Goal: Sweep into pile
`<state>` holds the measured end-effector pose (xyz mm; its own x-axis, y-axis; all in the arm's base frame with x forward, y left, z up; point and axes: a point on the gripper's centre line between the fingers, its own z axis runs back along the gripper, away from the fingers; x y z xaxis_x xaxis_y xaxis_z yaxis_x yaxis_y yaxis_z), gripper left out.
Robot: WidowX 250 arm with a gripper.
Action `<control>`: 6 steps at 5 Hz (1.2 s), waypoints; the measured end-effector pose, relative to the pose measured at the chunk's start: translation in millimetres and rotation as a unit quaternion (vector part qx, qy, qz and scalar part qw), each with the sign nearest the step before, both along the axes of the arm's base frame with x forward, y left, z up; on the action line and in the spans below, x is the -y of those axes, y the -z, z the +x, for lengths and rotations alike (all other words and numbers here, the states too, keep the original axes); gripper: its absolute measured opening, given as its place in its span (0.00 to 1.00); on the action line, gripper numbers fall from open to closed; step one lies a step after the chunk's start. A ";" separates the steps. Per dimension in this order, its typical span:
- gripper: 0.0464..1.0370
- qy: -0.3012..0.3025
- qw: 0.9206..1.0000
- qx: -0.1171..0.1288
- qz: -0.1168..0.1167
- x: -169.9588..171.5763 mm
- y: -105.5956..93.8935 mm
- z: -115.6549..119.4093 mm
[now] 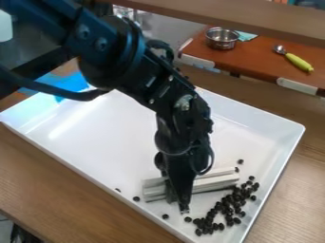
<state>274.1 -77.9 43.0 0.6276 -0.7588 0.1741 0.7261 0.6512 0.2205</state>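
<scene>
Gripper (181, 208) pointing down in the white tray (105, 137), near the edge closest to me, on the grey-white bar (219, 182). Can't tell how far open it is or whether it has hold of the bar; the gripper covers the middle of it. Bar lies crosswise, one end sticking out left of the gripper, the longer end out right.

Small dark beads (238, 197): most in a loose band right of the gripper, running from just beyond the bar's right end to the tray's near corner. Band is uneven, densest in its middle and near part. Strays: two just beyond the bar's right end, one just right of the gripper tip, three spread out to its left.

Tray sits on a wooden table (70, 178). Well beyond the gripper, to the right: reddish-brown surface (254, 59) with metal pot (222, 42), teal cloth (246, 35), green-handled spoon (298, 62).
</scene>
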 end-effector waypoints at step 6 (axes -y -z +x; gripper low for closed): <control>0.34 -0.357 0.922 -0.071 -0.134 -182.4 -33.7 51.2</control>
